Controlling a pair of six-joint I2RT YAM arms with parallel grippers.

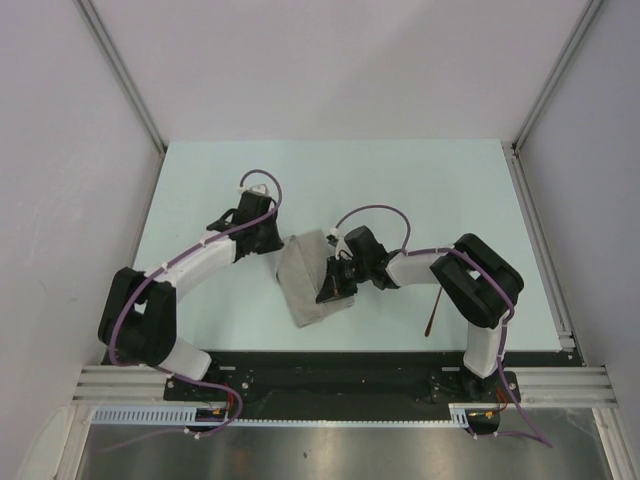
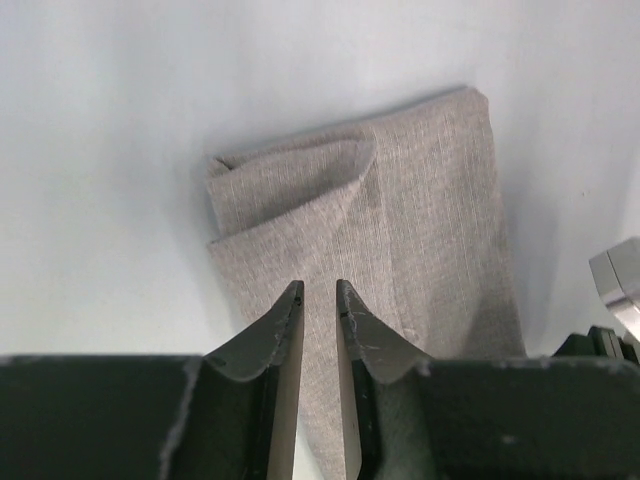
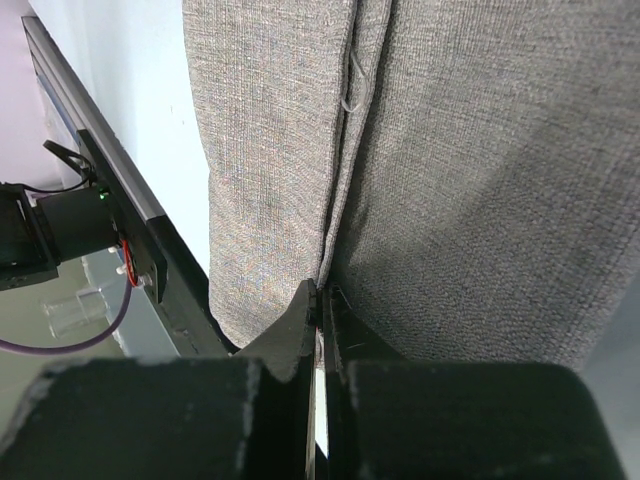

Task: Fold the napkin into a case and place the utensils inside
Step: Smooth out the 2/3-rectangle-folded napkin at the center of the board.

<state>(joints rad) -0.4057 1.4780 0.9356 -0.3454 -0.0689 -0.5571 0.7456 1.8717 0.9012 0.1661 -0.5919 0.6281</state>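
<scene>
Grey-beige napkin lies folded into a narrow oblong at the middle of the pale table, its layers overlapping in soft, uneven flaps; the weave is plain and unmarked. A slim copper-brown utensil lies on the table well apart to its right, outside the cloth. The left gripper hovers over one end of the napkin, jaws a narrow gap apart, gripping nothing visible. The right gripper is closed, tips at a fold line; whether cloth is pinched is unclear.
</scene>
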